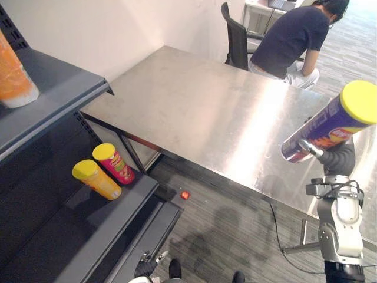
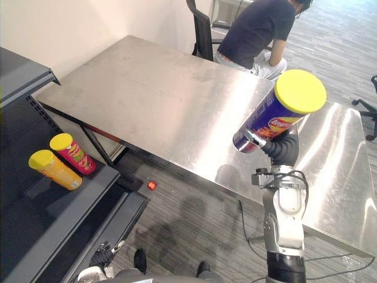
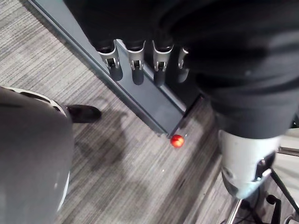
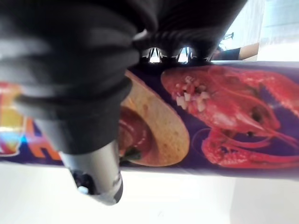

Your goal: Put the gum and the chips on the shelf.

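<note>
1. The left hand (image 3: 137,70) hangs low by the foot of the shelf (image 1: 118,218), with its fingers loosely straight and nothing in them.
2. A small red ball (image 1: 185,195) lies on the floor just off the shelf's bottom corner. It is too small to tell whether this is the gum.
3. A yellow can (image 1: 97,180) and a red can (image 1: 113,163) stand side by side near the front edge of the lower board.
4. The right hand (image 2: 281,148) is raised on an upright forearm over the near edge of the table (image 1: 194,112). Its fingers are wrapped round the chips can (image 2: 266,122).
5. The can is tilted, with its yellow lid up and outward, and is gripped near its base.
6. It is probably light, stiff and slick, and it would dent if squeezed and roll once laid down. A mid-body hold clear of the lid suits it best.
7. A person (image 1: 288,41) sits at the table's far edge.
</note>
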